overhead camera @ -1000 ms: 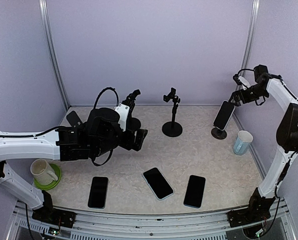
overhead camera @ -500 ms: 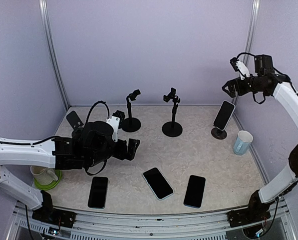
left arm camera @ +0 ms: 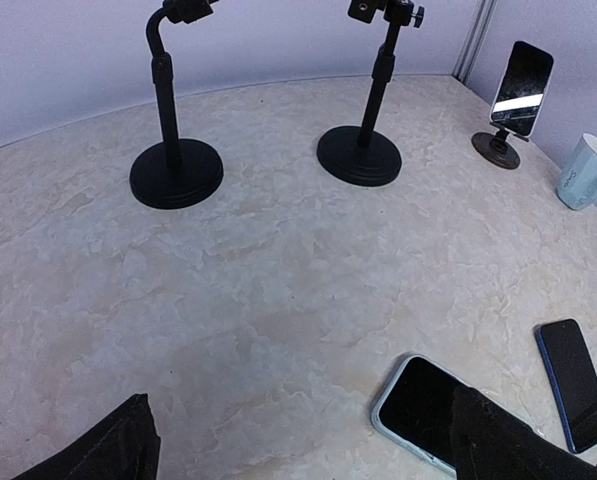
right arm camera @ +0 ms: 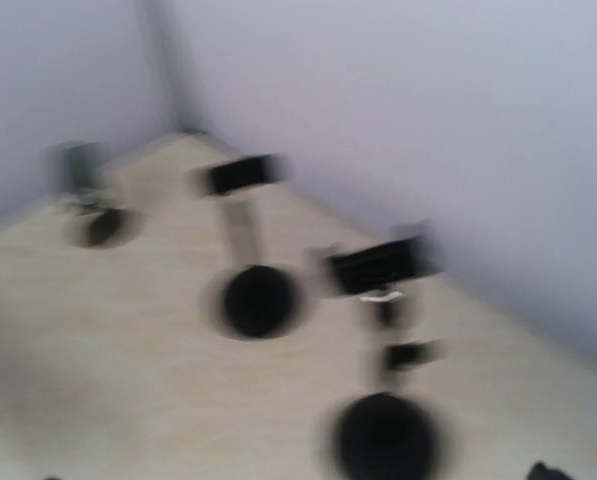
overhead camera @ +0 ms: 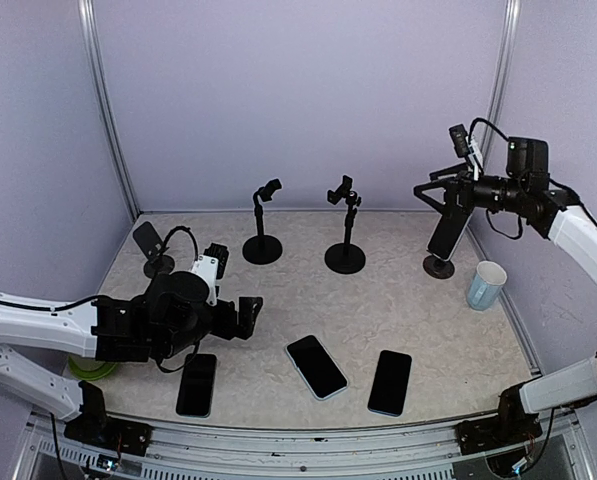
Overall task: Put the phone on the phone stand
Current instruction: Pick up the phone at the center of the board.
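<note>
Three phones lie flat along the near edge of the table point(overhead camera: 398, 300): left phone point(overhead camera: 197, 384), middle phone point(overhead camera: 316, 366), right phone point(overhead camera: 389, 382). Screens are dark and none touch. Left gripper point(overhead camera: 245, 318) sits low, just behind the left phone and left of the middle phone. Its fingers point(left arm camera: 118, 448) are spread wide with nothing between them. Cup point(overhead camera: 487, 284) stands at the right side by the wall. Further back are two empty stands side by side, left stand point(overhead camera: 263, 247) and centre stand point(overhead camera: 345, 256), well apart from the flat phones. Fourth phone point(overhead camera: 448, 230) is propped tilted on the right stand point(overhead camera: 438, 266), just behind the cup. Fifth phone point(overhead camera: 148, 241) sits on a small stand far left. Right gripper point(overhead camera: 430, 190) is up in the air by the fourth phone's top; contact unclear. Its fingers are apart, though the right wrist view is blurred.
</note>
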Motion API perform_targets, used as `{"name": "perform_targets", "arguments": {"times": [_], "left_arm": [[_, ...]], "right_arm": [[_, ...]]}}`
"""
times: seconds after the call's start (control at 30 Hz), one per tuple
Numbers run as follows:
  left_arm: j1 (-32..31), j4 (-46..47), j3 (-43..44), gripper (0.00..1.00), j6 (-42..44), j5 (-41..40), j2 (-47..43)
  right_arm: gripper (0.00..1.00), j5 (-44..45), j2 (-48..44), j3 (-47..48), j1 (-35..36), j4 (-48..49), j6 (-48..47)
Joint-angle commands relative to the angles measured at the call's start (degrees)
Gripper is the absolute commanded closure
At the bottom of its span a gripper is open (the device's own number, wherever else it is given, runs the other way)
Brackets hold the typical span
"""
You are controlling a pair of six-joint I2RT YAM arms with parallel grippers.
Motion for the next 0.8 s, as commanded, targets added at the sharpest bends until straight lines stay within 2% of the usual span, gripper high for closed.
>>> {"name": "perform_targets", "arguments": {"times": [0.0, 0.07, 0.2, 0.3, 0.43, 0.6, 0.77], "left_arm": [[-0.9, 2.1, -1.4, 0.01, -2.2, -3.5, -2.1], [-1.4, 2.1, -2.0, 0.01, -2.6, -4.4, -2.5], [-2.1, 2.3, -3.0, 0.01, -2.9, -5.5, -3.0], [-2.3, 2.3, -3.1, 0.01, -2.8, -6.0, -3.1], [-2.3, 2.3, -3.3, 0.01, -2.7, -7.0, -3.1], [-2.3, 2.3, -3.3, 0.01, -2.7, -7.4, -3.1], [-2.3, 2.2, -3.5, 0.01, -3.1, -7.7, -3.1]], "right_arm": [[0.00, -25.6, 0.3, -10.6, 0.8, 19.3, 16.2], [0.00, -22.7, -0.6, -13.2, 2.6, 22.4, 18.0], [0.00, -12.1, -2.6, -14.7, 6.0, 19.4, 17.9], [0.00, -14.8, -0.3, -12.5, 7.2, 12.8, 13.7], [0.00, -8.1, 0.7, -12.6, 11.2, 7.8, 9.5], [0.00, -5.7, 2.0, -15.4, 12.8, 10.5, 13.4], [0.00, 7.7, 5.1, -12.4, 18.0, 3.6, 12.0]]}}
